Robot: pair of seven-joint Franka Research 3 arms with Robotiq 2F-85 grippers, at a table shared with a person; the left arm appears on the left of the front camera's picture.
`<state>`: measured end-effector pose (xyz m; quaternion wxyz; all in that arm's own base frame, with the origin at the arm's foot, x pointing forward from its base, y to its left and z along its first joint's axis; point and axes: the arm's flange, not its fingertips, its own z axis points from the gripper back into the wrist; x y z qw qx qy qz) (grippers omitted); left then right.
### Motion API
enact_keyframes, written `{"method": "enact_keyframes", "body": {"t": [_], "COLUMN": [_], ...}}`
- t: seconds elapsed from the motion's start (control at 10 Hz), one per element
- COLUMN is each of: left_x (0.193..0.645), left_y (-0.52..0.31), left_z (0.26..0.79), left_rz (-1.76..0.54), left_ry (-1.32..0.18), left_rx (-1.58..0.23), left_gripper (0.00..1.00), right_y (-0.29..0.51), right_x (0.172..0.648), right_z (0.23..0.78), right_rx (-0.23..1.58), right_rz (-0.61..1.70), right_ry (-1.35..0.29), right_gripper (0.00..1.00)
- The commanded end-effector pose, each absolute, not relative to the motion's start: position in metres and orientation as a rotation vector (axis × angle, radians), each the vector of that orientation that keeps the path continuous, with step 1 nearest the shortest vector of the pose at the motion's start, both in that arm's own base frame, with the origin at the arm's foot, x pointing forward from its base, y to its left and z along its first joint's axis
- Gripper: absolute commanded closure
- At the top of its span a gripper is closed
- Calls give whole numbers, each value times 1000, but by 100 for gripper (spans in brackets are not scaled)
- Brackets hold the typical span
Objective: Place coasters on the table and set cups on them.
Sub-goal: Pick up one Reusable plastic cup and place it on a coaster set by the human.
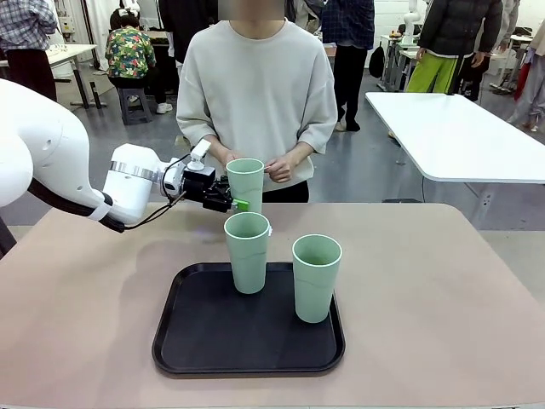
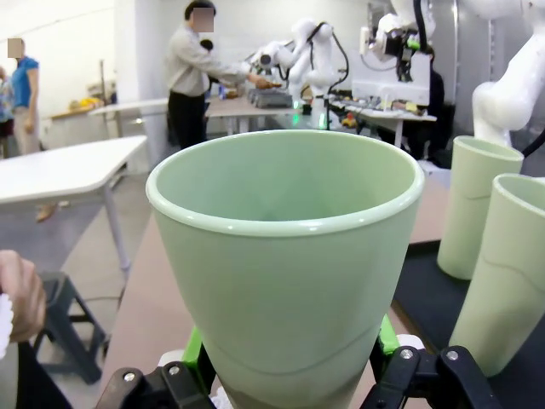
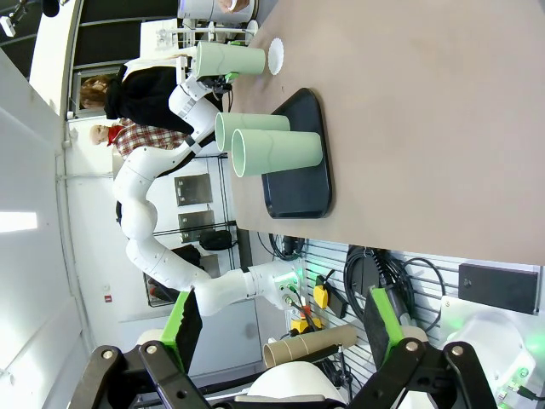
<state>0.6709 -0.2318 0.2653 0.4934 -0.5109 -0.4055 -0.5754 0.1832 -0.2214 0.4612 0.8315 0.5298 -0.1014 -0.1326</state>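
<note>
A tall, pale mint-green plastic tumbler [image 1: 245, 181] stands upright in the left arm's fingers [image 1: 233, 204]. They come in from nine o'clock and are clenched on its lower wall, one green pad on either side. The tumbler is at twelve o'clock of the black rounded-corner tray [image 1: 196, 341], just past the tray's far edge. In the right wrist view a small round white paper-doily coaster [image 3: 276, 56] lies on the beige-tan matte surface [image 1: 443, 281], right at the tumbler's base. I cannot tell whether the base touches it.

A second tumbler [image 1: 247, 253], identical, stands on the tray near its far edge. A third tumbler [image 1: 316, 279] stands at four o'clock of that one, apart from it. The person's hands [image 1: 278, 169] are behind the held tumbler's top, one on either side. The right arm's fingers [image 3: 285, 332] are spread wide with nothing between them, well apart from the tray.

The empty tumbler is probably light and stiff, with a smooth wall that could slip. A low hold seems sound, since the widening taper wedges down into it. Being tall on a narrow base, it looks easy to tip, so it should come down level. The thin paper coaster would likely shift at a nudge.
</note>
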Motion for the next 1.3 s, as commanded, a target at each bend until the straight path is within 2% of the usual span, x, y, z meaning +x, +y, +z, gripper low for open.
{"method": "enact_keyframes", "body": {"t": [0.0,0.6,1.2], "left_x": [689,700,690], "left_y": [-243,-251,-257], "left_z": [259,248,250], "left_rz": [-1434,-1434,-1431], "left_ry": [-969,-961,-949], "left_rx": [-1191,-1197,-1223], "left_gripper": [15,15,15], "right_y": [-221,-221,-221], "right_x": [184,184,184], "right_z": [461,461,461], "right_rx": [1141,1141,1141], "right_rz": [-269,-269,-269], "right_ry": [-232,-232,-232], "right_gripper": [0,0,0]}}
